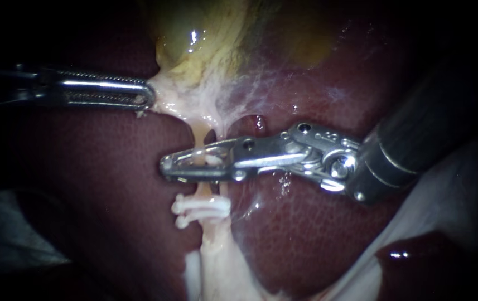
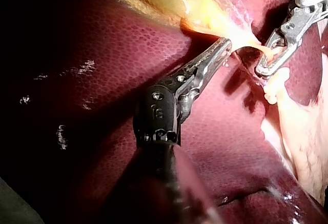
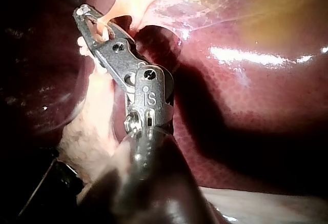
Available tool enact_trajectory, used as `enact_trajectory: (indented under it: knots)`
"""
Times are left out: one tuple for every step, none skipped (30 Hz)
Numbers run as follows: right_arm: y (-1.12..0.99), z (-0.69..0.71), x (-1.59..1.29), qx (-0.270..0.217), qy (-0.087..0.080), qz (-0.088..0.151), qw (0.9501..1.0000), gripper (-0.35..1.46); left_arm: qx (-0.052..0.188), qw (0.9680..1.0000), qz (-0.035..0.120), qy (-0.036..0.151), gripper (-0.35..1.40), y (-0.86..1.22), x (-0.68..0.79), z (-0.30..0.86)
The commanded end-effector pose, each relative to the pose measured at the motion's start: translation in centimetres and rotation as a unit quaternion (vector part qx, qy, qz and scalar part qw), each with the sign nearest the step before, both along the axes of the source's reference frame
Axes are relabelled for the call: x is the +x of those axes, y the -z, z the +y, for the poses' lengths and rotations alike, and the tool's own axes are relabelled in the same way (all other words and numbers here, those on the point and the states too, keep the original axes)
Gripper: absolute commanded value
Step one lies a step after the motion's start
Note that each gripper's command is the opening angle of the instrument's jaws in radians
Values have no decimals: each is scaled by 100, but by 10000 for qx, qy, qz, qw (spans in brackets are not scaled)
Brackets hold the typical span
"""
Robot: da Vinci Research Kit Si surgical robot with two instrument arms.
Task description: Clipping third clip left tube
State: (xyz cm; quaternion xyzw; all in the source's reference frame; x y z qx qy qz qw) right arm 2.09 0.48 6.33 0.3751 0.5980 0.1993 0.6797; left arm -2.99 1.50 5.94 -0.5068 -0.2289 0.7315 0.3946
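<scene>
Jaws of the right instrument pinch the pale left tube near two clips. The left instrument clamps gallbladder tissue, bare liver around.

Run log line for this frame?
left instrument: shut on gallbladder | right instrument: at tube, above two clips
</scene>
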Motion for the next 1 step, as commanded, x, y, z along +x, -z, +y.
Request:
enact_trajectory:
  knots:
    - [-1, 0, 0, 5, -1, 0, 10000, -35, 0, 10000, 0, -1, -35, 0, 0, 0]
